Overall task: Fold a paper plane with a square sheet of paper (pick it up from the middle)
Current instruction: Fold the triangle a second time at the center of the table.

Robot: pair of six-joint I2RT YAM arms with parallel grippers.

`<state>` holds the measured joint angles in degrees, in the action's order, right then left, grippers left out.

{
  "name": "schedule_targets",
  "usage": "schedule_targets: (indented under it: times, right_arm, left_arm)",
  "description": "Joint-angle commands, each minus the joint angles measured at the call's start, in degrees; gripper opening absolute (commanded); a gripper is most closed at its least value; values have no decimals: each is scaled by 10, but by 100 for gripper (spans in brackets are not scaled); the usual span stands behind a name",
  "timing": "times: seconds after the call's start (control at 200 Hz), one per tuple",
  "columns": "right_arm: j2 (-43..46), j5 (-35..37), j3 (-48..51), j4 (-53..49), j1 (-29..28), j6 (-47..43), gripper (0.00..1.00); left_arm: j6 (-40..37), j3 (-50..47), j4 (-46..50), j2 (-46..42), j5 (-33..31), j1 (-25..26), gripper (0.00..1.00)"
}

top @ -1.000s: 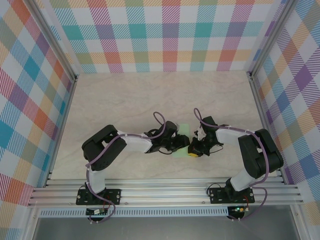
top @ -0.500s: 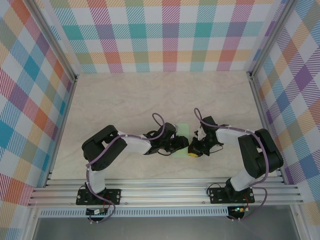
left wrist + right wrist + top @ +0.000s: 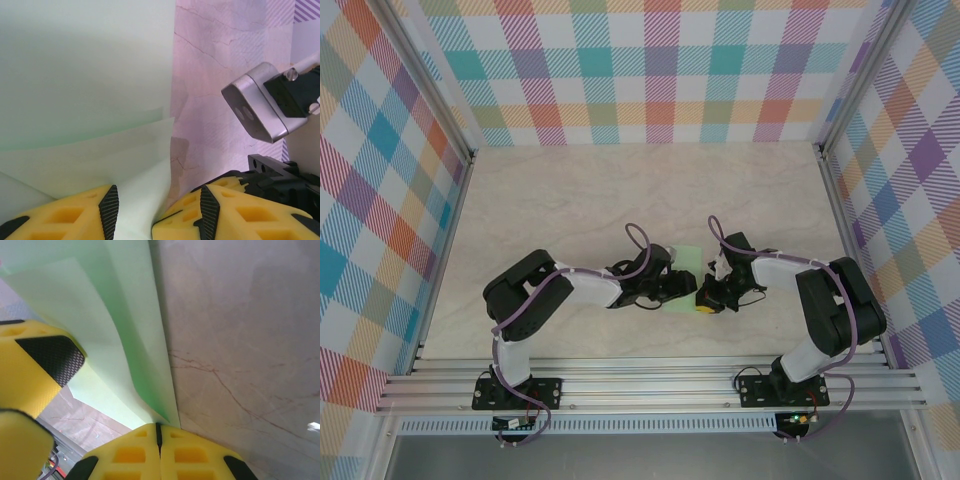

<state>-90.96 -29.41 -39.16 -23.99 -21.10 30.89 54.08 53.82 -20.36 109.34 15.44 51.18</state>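
Observation:
The square sheet of paper (image 3: 688, 262) is pale mint green, lies partly folded at the table's middle and is mostly covered by the two wrists. My right gripper (image 3: 159, 427) is shut on a corner of the sheet (image 3: 112, 310), where two layers curl up from the table. My left gripper (image 3: 159, 196) stands open at the sheet's near edge. A raised flap of the paper (image 3: 85, 75) runs into the gap between its fingers, and nothing is clamped there. In the top view the left gripper (image 3: 686, 289) and right gripper (image 3: 705, 299) almost touch.
Marbled beige tabletop (image 3: 620, 190) stretches behind the arms, ringed by checked walls. The right wrist's silver camera housing (image 3: 255, 107) hangs close to my left fingers. Two yellow left fingertips crowd the right wrist view. An aluminium rail (image 3: 650, 380) runs along the near edge.
Both arms have stayed almost in place. The right jaws have closed the last bit on the paper's corner, and the left jaws have spread slightly.

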Motion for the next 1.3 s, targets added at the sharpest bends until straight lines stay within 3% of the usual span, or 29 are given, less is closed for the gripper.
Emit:
schedule_targets:
  times: [0.0, 0.77, 1.055, 1.295]
  right_arm:
    - [-20, 53, 21, -15, -4, 5, 5]
    - [-16, 50, 14, -15, -3, -2, 5]
    - [-6, 29, -2, -4, -3, -11, 7]
    - [4, 22, -19, -10, -3, -16, 8]
  left_arm:
    - [-27, 6, 8, -2, -23, -23, 50]
    - [-59, 38, 83, -16, -18, -99, 51]
    - [-44, 33, 68, -75, 26, -78, 45]
    - [-28, 48, 34, -21, 69, -46, 36]
